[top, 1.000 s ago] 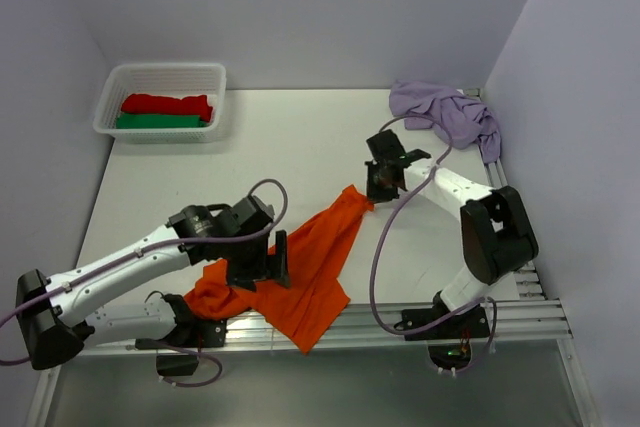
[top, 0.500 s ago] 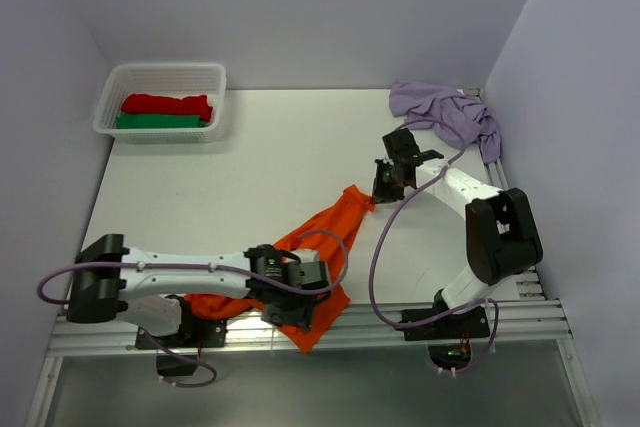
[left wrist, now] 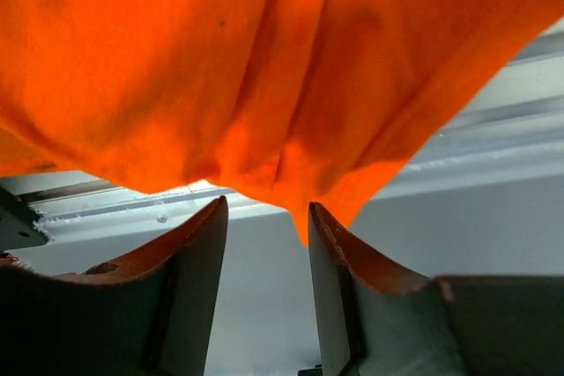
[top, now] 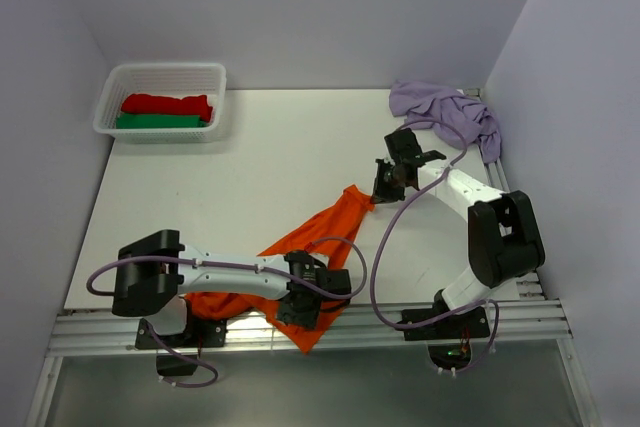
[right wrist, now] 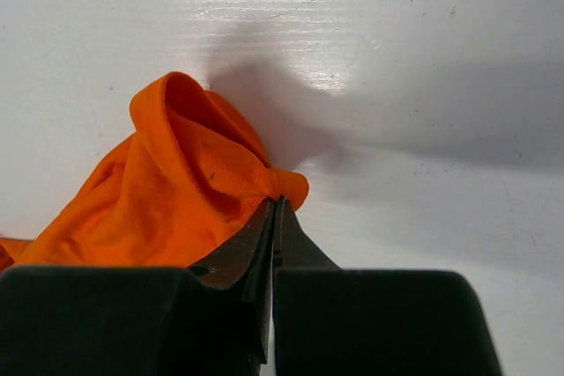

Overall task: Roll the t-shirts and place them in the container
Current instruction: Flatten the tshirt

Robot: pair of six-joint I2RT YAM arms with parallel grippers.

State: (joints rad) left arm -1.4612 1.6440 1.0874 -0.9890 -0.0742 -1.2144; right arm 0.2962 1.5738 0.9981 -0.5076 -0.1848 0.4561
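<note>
The orange t-shirt (top: 320, 237) lies stretched from the table's near edge up to the middle right. My right gripper (top: 381, 191) is shut on its far corner (right wrist: 286, 184). My left gripper (top: 300, 309) is open at the shirt's near hem by the table's front edge; the cloth (left wrist: 264, 68) hangs just above its fingertips (left wrist: 216, 213), with a point of hem between them. The lilac t-shirt (top: 445, 112) lies crumpled at the back right. The red t-shirt (top: 165, 104) and the green t-shirt (top: 155, 121) lie rolled in the basket.
A white mesh basket (top: 215, 107) stands at the back left. Metal rails (top: 430, 302) run along the table's near edge. Walls close in on the left, back and right.
My left arm has swung low and to the right, its gripper moving from over the shirt's middle to the near hem. My right gripper has stayed in place, still holding the corner.
</note>
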